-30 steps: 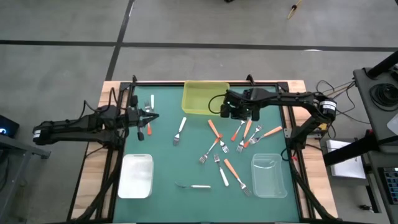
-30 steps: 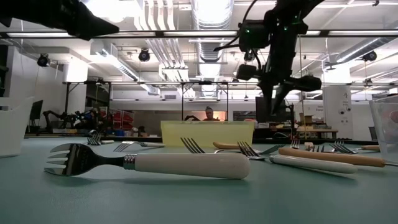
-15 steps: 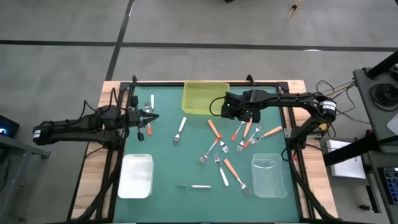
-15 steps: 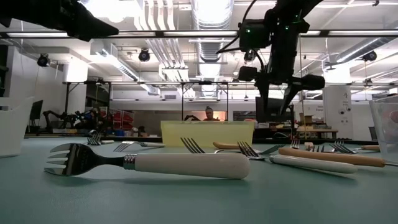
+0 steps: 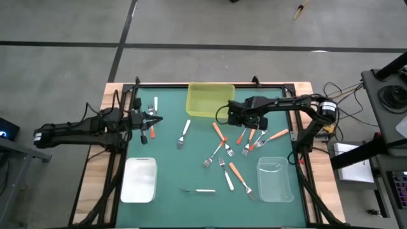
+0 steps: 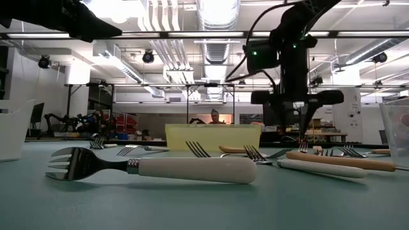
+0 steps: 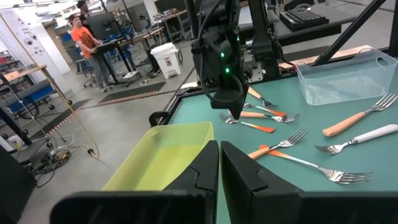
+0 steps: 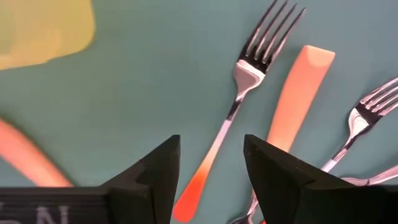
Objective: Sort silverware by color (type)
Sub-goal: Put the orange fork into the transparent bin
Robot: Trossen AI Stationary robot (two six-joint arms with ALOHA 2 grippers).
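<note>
Several forks lie flat on the green mat (image 5: 172, 159), most in a loose cluster (image 5: 245, 143) right of centre. My right gripper (image 8: 211, 163) is open and points down over this cluster (image 6: 294, 121). Its fingers stand on either side of a fork with a red-orange handle (image 8: 214, 155) without touching it. A light orange handle (image 8: 298, 93) lies beside it. My left gripper (image 5: 152, 119) waits at the table's left, shut (image 7: 219, 168), with nothing between its fingers. A white fork (image 5: 155, 105) and a red-orange fork (image 5: 151, 131) lie close to it.
A yellow bin (image 5: 210, 100) stands at the far edge, a white tray (image 5: 140, 179) at the near left, and a clear container (image 5: 275, 179) at the near right. White forks lie at the middle (image 5: 184, 132) and near the front (image 6: 160, 167). A person shows far behind the table.
My right gripper has opened and gone down toward the cluster of forks, shifting slightly toward the table's right and near edges. The forks have not moved.
</note>
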